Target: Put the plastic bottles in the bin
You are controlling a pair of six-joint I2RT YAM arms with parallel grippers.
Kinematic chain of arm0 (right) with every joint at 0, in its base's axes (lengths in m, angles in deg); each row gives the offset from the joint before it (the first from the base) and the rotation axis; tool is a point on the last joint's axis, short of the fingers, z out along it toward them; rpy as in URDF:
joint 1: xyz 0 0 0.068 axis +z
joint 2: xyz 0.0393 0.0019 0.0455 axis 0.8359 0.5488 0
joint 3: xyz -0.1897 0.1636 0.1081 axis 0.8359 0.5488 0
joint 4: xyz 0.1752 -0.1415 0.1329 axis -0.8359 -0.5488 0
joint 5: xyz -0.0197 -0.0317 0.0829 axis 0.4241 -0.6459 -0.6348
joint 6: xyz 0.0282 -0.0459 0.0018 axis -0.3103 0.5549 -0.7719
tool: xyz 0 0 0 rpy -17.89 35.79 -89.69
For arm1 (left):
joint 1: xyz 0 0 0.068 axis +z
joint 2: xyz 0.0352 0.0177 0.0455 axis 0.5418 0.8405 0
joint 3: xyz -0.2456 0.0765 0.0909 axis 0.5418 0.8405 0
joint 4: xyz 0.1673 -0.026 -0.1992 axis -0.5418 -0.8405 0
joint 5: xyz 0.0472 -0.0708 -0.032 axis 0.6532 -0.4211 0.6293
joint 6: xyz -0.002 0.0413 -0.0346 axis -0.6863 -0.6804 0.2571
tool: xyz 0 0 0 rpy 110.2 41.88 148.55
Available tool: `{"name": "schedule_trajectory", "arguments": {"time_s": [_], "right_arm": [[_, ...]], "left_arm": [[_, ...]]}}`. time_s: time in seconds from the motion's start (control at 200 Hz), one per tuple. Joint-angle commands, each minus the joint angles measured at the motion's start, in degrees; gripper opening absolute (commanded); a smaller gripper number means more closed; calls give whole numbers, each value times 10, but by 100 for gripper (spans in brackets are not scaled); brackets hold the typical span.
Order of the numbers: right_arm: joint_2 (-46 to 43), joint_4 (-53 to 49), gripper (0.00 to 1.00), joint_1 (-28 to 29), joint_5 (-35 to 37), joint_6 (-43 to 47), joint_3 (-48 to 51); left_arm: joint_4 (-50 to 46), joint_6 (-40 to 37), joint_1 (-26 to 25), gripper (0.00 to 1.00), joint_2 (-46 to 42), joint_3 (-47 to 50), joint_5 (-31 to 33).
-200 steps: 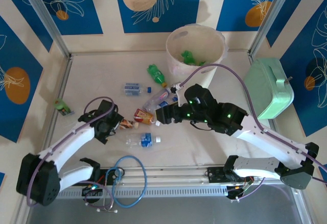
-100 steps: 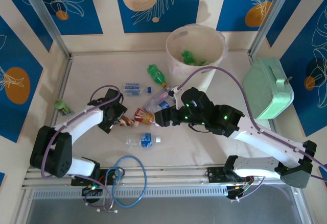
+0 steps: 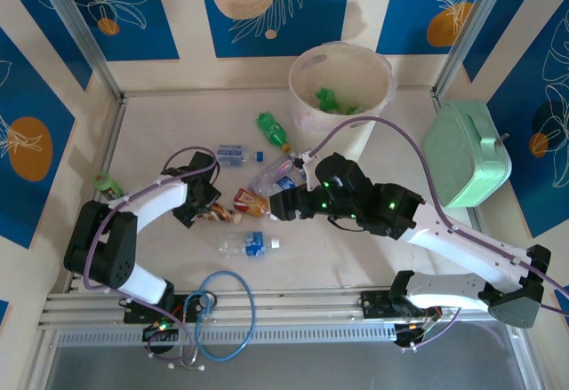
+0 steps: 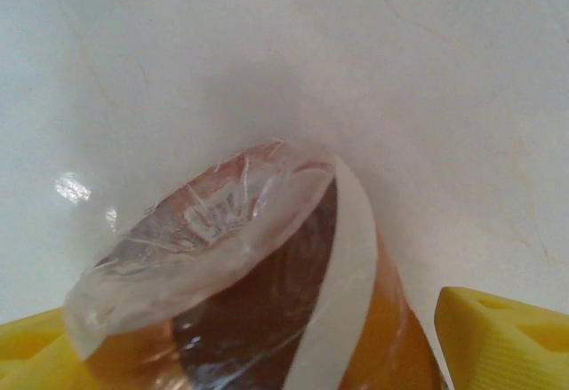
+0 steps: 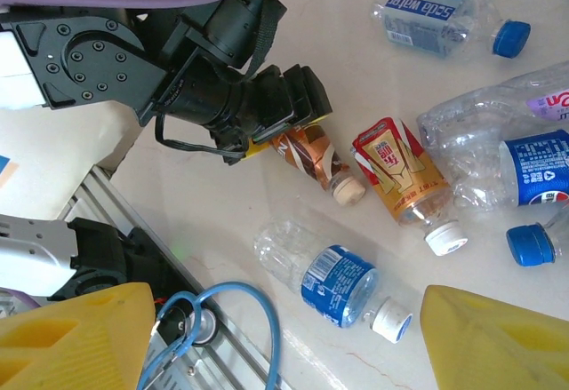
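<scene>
Several plastic bottles lie mid-table. My left gripper (image 3: 206, 205) has its yellow fingers (image 4: 502, 341) close on either side of a brown-labelled bottle (image 4: 267, 274) lying on the table; contact is unclear. Beside it lie an orange-labelled bottle (image 5: 402, 173), a large crumpled clear bottle (image 3: 277, 173) and a small clear bottle (image 3: 234, 154). My right gripper (image 3: 283, 203) hovers open above a clear blue-labelled bottle (image 5: 342, 285), nothing between its fingers. A green bottle (image 3: 273, 129) lies near the bin (image 3: 307, 116), which holds green bottles (image 3: 326, 99). Another green bottle (image 3: 108, 186) lies far left.
A mint-green case (image 3: 467, 153) stands at the right edge. A blue cable loop (image 3: 222, 314) lies on the rail at the near edge. Metal frame posts and patterned walls close in the table on three sides.
The left gripper has slid toward the far side of the table onto the brown-labelled bottle and its jaws have narrowed round it. The right arm barely moved.
</scene>
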Motion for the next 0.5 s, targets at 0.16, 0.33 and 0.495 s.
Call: {"name": "schedule_trajectory", "arguments": {"time_s": [0.16,0.33,0.495], "right_arm": [[-16,4,79,5,15,-8,9],[-18,3,79,6,13,-12,10],[-17,8,79,7,9,-16,13]], "left_arm": [[-22,-20,6,68,-7,-15,23],[-25,-30,6,67,-25,-19,28],[-21,-64,6,61,-59,-36,31]]}}
